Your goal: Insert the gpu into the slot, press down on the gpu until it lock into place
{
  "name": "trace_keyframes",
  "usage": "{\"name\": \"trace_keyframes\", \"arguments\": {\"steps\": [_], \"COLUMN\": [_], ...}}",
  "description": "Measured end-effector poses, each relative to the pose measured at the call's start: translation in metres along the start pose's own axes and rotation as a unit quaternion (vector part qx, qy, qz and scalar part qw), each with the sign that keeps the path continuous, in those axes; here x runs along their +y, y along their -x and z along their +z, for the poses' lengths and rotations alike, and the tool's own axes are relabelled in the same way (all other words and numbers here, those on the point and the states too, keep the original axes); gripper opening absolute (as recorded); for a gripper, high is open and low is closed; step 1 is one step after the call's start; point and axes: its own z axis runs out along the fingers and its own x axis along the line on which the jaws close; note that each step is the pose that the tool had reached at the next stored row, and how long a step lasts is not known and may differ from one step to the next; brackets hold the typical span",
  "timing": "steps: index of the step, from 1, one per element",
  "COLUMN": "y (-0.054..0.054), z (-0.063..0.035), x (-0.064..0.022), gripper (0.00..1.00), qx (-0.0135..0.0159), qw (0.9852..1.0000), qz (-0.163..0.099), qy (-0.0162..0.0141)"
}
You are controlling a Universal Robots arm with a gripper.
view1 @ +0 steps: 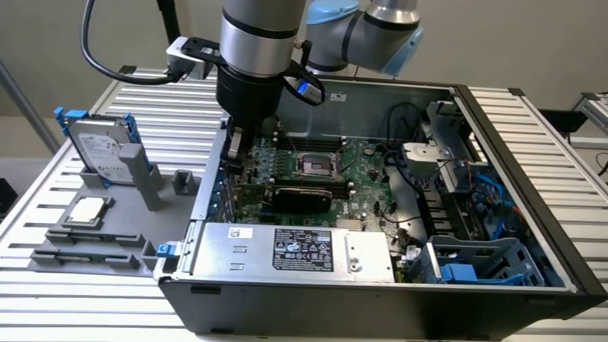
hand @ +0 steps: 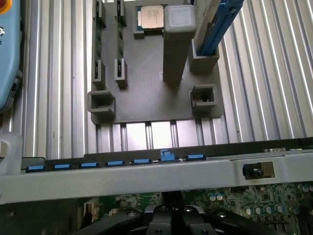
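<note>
Exterior view: arm's claw (view1: 235,146) dips inside open black steel PC case (view1: 532,214), above green motherboard (view1: 314,174). Glossy black gpu (view1: 302,194) sits on board just in front of claw, long axis running left-right; slot hidden. Wrist view: grey plastic fixture (hand: 146,93), square silver CPU (hand: 150,18), ribbed alu table (hand: 264,83). Claw (hand: 172,215): closed.

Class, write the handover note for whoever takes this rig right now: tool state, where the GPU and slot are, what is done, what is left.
Tool: down inside the open computer case at its wall on the exterior view's left, over the motherboard; holds nothing that can be seen.
GPU: lying across the motherboard below the processor socket, apparently in place over its slot, which it hides.
Done: GPU seems inserted.
Left: whether it is pressed home and locked cannot be told.
</note>
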Motion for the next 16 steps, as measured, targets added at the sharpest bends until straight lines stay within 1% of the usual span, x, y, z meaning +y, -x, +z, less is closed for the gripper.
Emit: {"name": "trace_keyframes", "arguments": {"steps": [6,10,12,15,16], "y": [0.0003,0.0004,0.0006,0.0007,0.0008], "z": [0.0024,0.0026,0.0018,-0.0024,-0.0035], "x": [-0.0004,-0.0004,-0.0004,-0.0028,-0.0038], "gripper": [0.11,0.11,0.11,0.11,0.11], "qx": [0.001,0.001,0.0009,0.0018,0.0017], "qw": [1.0,1.0,1.0,1.0,1.0], "qz": [0.001,0.001,0.002,0.002,0.002], "qy": [0.0,-0.0001,-0.0003,-0.0003,-0.001]}}
